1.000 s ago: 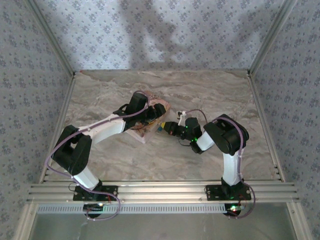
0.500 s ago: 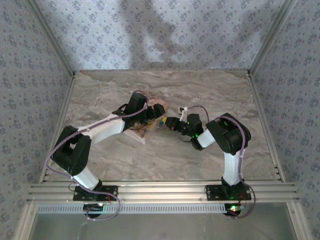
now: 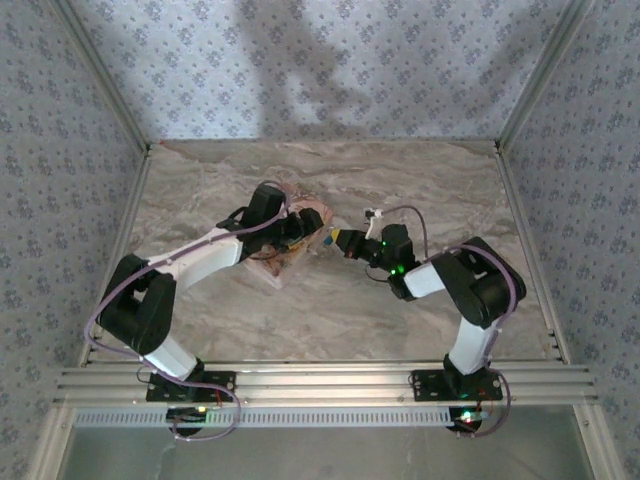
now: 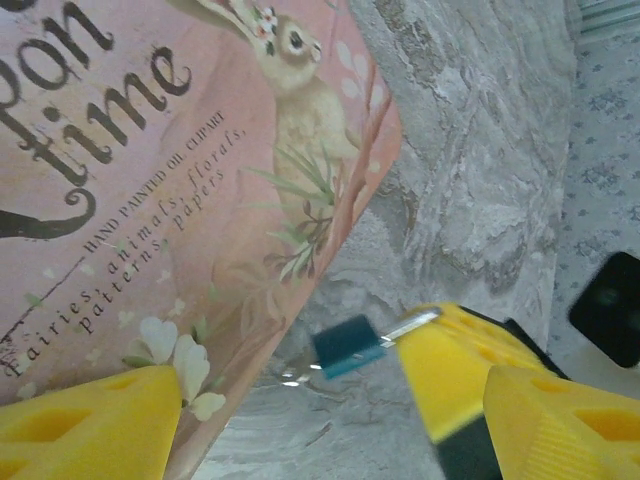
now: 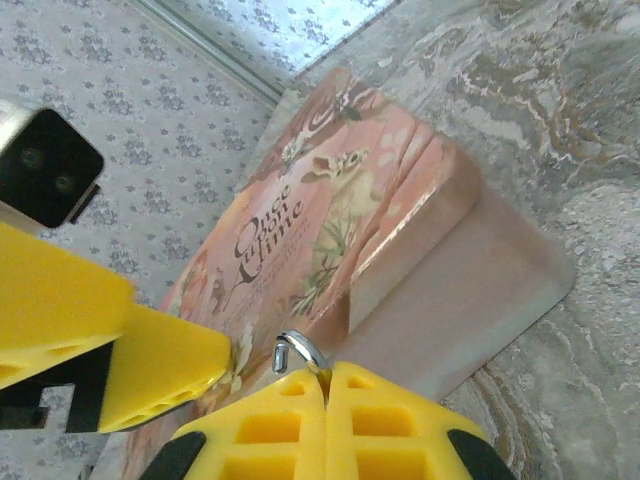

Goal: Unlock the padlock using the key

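Right fingers (image 5: 340,410): yellow, pressed together, a silvery loop coming out at the seam of the tips; holding the padlock.
Padlock (image 4: 348,345): at the tips of the right fingers, just beside the lower edge of the pink box; not touching the bench.
Padlock axis: almost level in the left wrist view, blue body toward the box, silvery end toward the right fingers.
Left fingers (image 4: 90,425): spread wide, holding nothing, padlock beyond their tips.
Pink box (image 4: 150,200): flat on the bench, rabbit picture up.
Bench (image 3: 400,180): grey-beige marble pattern.
Room: walls (image 3: 350,70) with small flower pattern on three sides, metal rails (image 3: 320,385) along the near edge.
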`<action>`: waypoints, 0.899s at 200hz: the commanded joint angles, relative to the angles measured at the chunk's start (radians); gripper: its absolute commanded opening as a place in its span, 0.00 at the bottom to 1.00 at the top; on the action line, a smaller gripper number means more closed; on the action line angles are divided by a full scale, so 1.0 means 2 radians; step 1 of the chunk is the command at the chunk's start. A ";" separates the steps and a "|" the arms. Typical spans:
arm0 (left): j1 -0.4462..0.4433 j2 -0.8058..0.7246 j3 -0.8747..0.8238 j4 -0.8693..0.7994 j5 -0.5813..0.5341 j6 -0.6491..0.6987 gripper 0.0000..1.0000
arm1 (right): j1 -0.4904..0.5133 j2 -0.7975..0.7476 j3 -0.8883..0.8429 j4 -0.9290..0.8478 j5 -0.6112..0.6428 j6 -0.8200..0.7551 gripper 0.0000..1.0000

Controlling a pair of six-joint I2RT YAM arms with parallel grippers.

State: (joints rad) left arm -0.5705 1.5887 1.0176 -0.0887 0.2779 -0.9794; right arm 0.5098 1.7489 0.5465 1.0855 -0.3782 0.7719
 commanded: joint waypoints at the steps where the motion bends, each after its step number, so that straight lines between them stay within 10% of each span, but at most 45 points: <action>1: 0.013 0.002 -0.017 -0.080 -0.010 0.017 0.80 | -0.003 -0.051 -0.008 -0.071 0.012 -0.053 0.00; 94: 0.018 -0.019 0.041 -0.084 -0.004 0.077 0.81 | -0.004 -0.270 0.044 -0.515 0.019 -0.225 0.00; 180: 0.018 -0.159 -0.027 -0.038 -0.122 0.140 0.84 | -0.003 -0.361 0.048 -0.706 0.033 -0.240 0.00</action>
State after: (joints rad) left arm -0.5423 1.3590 1.0256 -0.2104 0.1402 -0.7582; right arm 0.5079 1.0607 0.6254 -0.1818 -0.3275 0.3088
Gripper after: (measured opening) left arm 0.835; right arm 0.066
